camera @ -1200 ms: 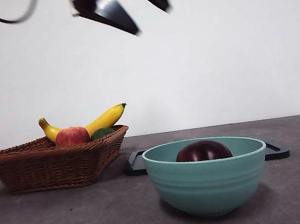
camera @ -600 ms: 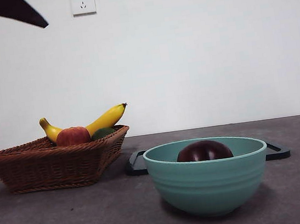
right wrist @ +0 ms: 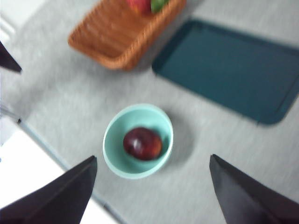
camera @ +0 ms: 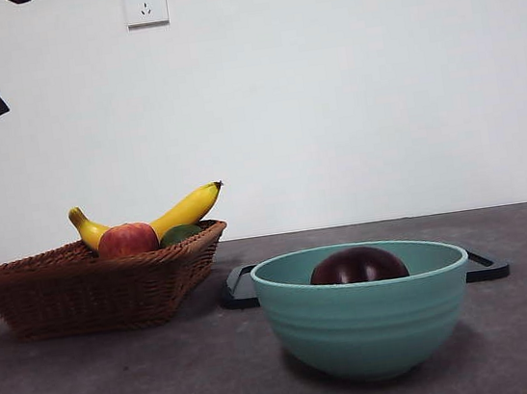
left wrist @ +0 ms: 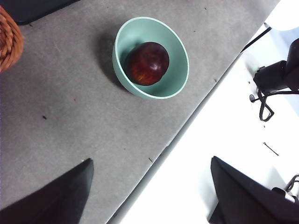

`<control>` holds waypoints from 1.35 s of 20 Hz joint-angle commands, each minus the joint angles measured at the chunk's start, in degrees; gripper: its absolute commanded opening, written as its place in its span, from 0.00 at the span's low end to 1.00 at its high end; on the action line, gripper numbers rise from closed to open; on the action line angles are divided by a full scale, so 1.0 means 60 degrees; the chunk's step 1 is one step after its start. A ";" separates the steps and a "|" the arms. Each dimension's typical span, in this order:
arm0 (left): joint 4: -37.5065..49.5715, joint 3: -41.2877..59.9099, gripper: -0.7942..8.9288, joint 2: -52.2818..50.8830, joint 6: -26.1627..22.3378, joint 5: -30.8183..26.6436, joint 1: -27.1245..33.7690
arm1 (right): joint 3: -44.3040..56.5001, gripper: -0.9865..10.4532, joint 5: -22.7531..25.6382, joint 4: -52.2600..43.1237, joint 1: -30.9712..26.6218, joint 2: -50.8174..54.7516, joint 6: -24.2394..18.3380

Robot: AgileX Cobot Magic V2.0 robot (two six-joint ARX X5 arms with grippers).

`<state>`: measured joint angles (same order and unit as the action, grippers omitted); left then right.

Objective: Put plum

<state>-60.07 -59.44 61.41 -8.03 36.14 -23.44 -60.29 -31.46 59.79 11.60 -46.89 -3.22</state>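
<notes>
Far left: wicker basket [camera: 91, 288] on the grey table [camera: 124, 390], holding a banana [camera: 183, 210], a red-and-yellow fruit [camera: 126, 239] and a green fruit [camera: 179, 234] packed against each other at its right end. Above it, top-left corner of the front view, a black gripper tip, high off the table; that view alone doesn't say which arm.

Centre-right, near side: teal bowl [camera: 366, 315] standing upright. The plum [camera: 358, 265] sits inside it, top showing above the rim. Nothing touching or covering it. Just behind the bowl, a flat dark tray [camera: 487, 267], mostly hidden by the bowl from the front; right wrist view shows it bare, beside the basket.

Wall socket [camera: 144, 1] on the white wall, upper left.

Left gripper [left wrist: 149, 186]: jaws spread wide, nothing between them, up high over the table's edge, bowl well apart from it. Right gripper [right wrist: 152, 186]: jaws also wide apart, empty, high above the bowl; view is blurred.
</notes>
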 commanded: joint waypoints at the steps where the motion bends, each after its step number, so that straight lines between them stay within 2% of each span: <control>1: 0.0091 -0.0069 0.49 0.0055 -0.0117 0.0080 -0.0044 | -0.0131 0.42 -0.0015 0.0211 0.0149 -0.0197 -0.0066; 7: 0.0204 -0.0069 0.49 0.0055 -0.0117 0.0084 -0.0044 | 0.0113 0.42 0.0022 0.0197 0.0849 -0.1086 0.0484; 11: 0.0222 -0.0069 0.49 0.0055 -0.0117 0.0087 -0.0044 | 0.1497 0.42 0.0317 -0.1705 0.1501 -0.1767 0.1464; 14: 0.0226 -0.0069 0.49 0.0055 -0.0117 0.0087 -0.0044 | 0.2390 0.42 0.0922 -0.3198 0.1851 -0.2262 0.2014; 18: 0.0233 -0.0069 0.49 0.0055 -0.0120 0.0087 -0.0044 | 0.2747 0.36 0.1351 -0.4127 0.2208 -0.3085 0.2157; 23: 0.0237 -0.0069 0.49 0.0055 -0.0120 0.0084 -0.0044 | 0.2747 0.36 0.1665 -0.5034 0.2823 -0.4291 0.2186; 25: 0.0233 -0.0069 0.49 0.0055 -0.0117 0.0087 -0.0044 | 0.2747 0.33 0.2317 -0.5297 0.2998 -0.4710 0.2186; 27: 0.0233 -0.0069 0.49 0.0055 -0.0117 0.0087 -0.0044 | 0.2747 0.31 0.2572 -0.5533 0.3060 -0.5027 0.2182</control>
<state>-58.96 -59.44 61.41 -8.05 36.25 -23.44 -43.66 -16.34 27.09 29.58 -76.40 9.32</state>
